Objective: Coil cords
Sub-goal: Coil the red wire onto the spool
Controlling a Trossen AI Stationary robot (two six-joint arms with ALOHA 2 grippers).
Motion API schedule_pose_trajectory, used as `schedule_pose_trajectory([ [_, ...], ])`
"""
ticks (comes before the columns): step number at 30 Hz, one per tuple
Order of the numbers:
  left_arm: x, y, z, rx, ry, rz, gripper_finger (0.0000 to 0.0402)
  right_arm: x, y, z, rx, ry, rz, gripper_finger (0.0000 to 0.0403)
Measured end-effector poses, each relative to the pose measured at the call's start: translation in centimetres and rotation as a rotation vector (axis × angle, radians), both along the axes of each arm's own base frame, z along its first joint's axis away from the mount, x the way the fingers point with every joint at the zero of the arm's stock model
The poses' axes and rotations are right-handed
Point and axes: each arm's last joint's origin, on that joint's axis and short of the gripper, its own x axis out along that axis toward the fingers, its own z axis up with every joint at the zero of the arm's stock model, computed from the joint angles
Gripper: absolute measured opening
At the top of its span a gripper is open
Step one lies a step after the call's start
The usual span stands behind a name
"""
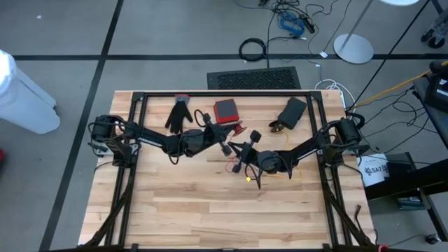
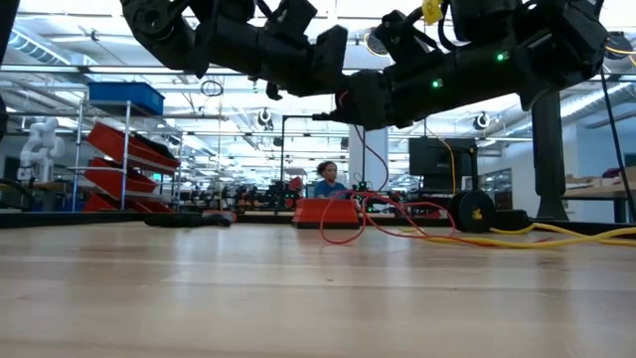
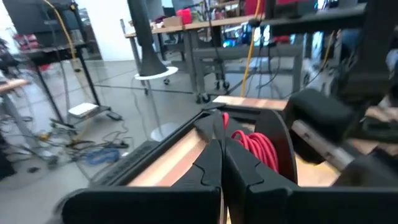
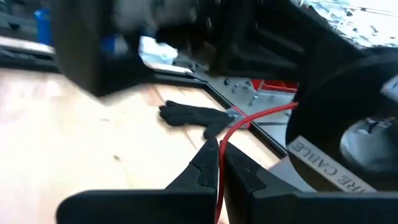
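Both arms meet near the middle of the high view; the left gripper (image 1: 225,148) reaches in from the left, the right gripper (image 1: 241,159) from the right, the two close together just below the red box (image 1: 225,110).

The left gripper's fingers (image 3: 208,163) are pressed together, and a red cord (image 3: 256,144) lies coiled just ahead of them on a black spool; whether its end is pinched between the tips I cannot tell. The right gripper's fingers (image 4: 205,163) are likewise closed, and a thin red cord (image 4: 239,126) runs straight out from between them, so this gripper appears to hold it (the line looks slack, rising toward the upper right of that wrist frame).

The yellow cord (image 1: 280,173) lies loose on the wooden table (image 1: 196,210), lower right of centre in the high view; in the low view it trails along the right edge of the tabletop, with a red loop at centre. The black glove (image 1: 179,113) rests untouched at upper left of the table.

My judgement: the step in hand is winding the red cord, both grippers raised with it off the table; the yellow cord is not yet coiled. The next move calls for steady tension while one gripper circles the line into a loop, without jerking it free of the pinch.
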Motion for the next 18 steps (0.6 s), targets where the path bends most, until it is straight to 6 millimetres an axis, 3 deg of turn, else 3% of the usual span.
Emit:
schedule_pose_trajectory([
  [9, -0.8, 0.4, 1.6, -0.089, -0.031, -0.078, 0.0, -0.2, -0.2, -0.7, -0.02, 0.075, -0.069, 0.0],
  [18, -3.5, 0.3, 5.6, -0.092, -0.021, -0.169, 0.0, -0.4, -0.1, -1.0, -0.037, 0.111, -0.089, 0.0],
])
